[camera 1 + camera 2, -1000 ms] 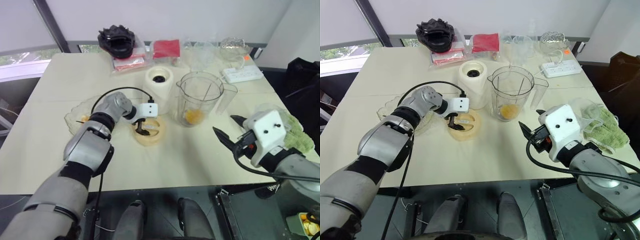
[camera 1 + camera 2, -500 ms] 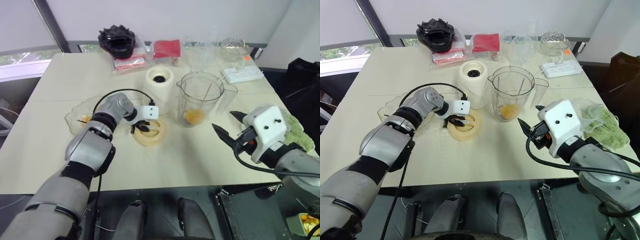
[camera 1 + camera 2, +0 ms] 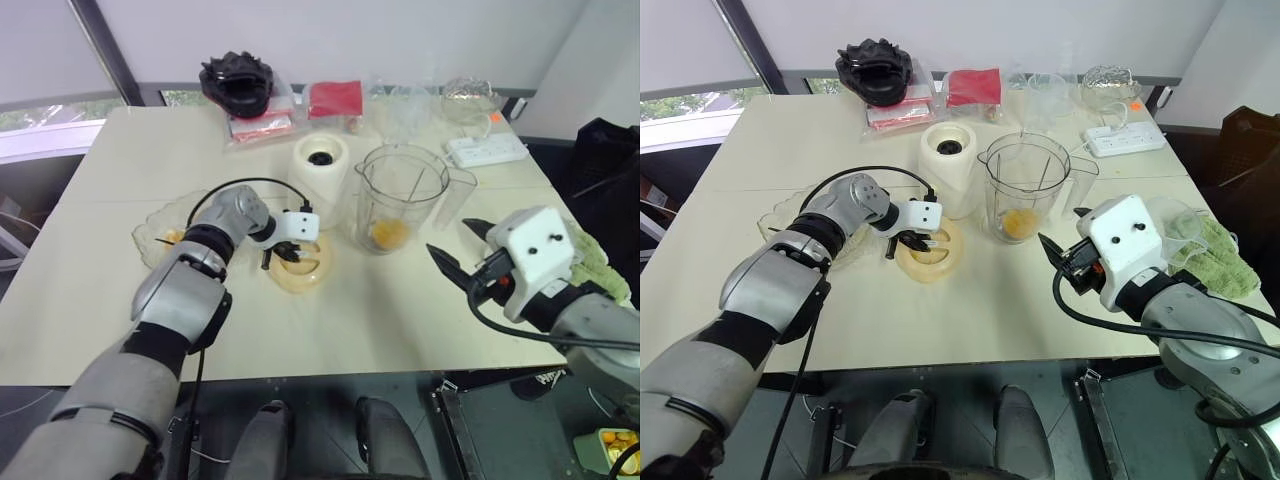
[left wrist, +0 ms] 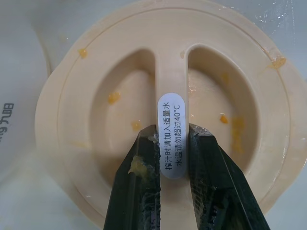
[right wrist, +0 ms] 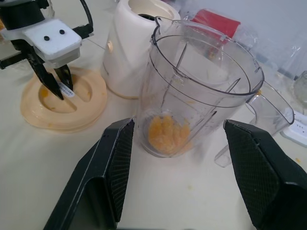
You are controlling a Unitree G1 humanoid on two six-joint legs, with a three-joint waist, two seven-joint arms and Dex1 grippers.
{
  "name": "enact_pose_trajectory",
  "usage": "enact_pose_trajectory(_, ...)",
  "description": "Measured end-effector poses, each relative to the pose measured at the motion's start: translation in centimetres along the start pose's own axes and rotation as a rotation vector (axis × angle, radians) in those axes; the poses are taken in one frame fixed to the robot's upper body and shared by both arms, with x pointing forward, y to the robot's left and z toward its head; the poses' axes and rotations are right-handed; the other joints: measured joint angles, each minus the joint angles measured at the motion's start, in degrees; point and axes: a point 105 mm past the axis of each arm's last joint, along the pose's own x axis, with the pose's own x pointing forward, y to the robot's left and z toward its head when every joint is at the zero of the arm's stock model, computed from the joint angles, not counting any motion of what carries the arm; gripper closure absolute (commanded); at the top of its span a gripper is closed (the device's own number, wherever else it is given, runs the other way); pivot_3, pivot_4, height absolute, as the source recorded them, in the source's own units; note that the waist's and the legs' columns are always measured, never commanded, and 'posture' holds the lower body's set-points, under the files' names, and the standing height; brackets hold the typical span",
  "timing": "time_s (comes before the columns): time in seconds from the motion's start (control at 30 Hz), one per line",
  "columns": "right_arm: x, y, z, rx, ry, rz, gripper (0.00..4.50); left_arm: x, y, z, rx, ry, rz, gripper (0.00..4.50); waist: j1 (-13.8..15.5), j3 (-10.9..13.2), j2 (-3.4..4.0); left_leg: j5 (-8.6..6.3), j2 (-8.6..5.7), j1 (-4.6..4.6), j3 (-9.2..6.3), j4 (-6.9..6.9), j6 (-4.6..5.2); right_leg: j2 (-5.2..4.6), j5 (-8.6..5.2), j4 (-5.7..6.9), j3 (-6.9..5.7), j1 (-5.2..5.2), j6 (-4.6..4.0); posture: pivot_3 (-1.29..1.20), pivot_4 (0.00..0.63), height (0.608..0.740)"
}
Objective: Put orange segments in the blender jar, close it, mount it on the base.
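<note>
hovering above the near right part of the cream table (image 3: 90, 300), the right gripper (image 3: 464, 252) has its two black fingers spread wide with nothing between them; in its wrist view the fingers frame the blender jar (image 5: 192, 96), which stands upright just ahead of it. left of that, the left gripper (image 4: 171, 143) points down onto the flat round cream-yellow lid (image 3: 297, 263), which lies on the table, and its fingers are pinched on the lid's raised central ridge with the white label (image 4: 172, 136), one finger in each recess beside the ridge. small bits of orange pulp cling to the lid and to one finger. the scalloped clear glass bowl (image 3: 155, 232) sits to the left of the lid, near the left forearm, with a bit of orange showing in it. the blender jar has no lid on, and the orange segments (image 3: 388, 233) lie in a yellow heap at its bottom; its handle faces right. the base (image 3: 319, 170) stands on the table just left of the jar and behind the lid, its black socket facing up, with nothing mounted on it. farther back along the table's far edge are a black object (image 3: 236, 82), a red packet (image 3: 333, 98), clear plastic containers (image 3: 405, 108) and a white power strip (image 3: 484, 149).
</note>
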Motion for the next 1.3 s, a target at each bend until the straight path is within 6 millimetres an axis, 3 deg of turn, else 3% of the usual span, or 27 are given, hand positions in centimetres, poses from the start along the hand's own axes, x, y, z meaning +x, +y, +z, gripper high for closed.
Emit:
enact_pose_trajectory(0.27,1.0,-1.8,-1.6,0.034,0.044,-0.112,1.44,-0.9,-0.3,1.0,-0.091,-0.151,-0.050,4.26,-0.2,0.0,-0.03,0.00,0.00,-0.02,0.00,0.00,0.00,0.00,0.00,0.02,-0.01,-0.02,0.00,0.00,0.150,0.740)
enact_pose_trajectory(0.47,3.4,-2.4,-3.9,0.105,0.072,-0.216,1.44,-3.9,0.0,1.6,-0.102,-0.312,-0.082,4.26,-0.5,0.0,-0.02,0.00,0.03,0.00,0.01,-0.03,0.00,0.04,0.01,0.11,0.00,-0.09,-0.01,0.00,0.150,0.740)
enact_pose_trajectory(0.73,6.8,-3.8,-5.8,0.175,0.054,-0.324,1.44,-7.0,0.1,1.7,-0.039,-0.419,-0.083,4.26,-0.4,0.0,0.00,0.00,0.02,0.00,0.00,-0.02,0.00,0.04,0.01,0.13,0.00,-0.10,-0.02,0.00,0.150,0.740)
enact_pose_trajectory(0.9,8.6,-4.3,-8.1,0.213,0.081,-0.368,1.44,-8.5,0.5,1.9,-0.020,-0.462,-0.046,4.26,-0.6,0.0,0.01,0.00,0.02,0.00,-0.01,-0.05,0.00,0.05,0.01,0.15,0.00,-0.12,-0.02,0.00,0.150,0.740)
enact_pose_trajectory(1.3,12.0,-6.2,-8.7,0.241,0.045,-0.439,1.44,-10.9,1.3,2.1,-0.013,-0.482,0.030,4.26,-1.2,0.0,0.04,0.01,0.03,0.03,-0.02,-0.09,-0.01,0.08,0.02,0.28,0.01,-0.19,-0.03,0.00,0.150,0.740)
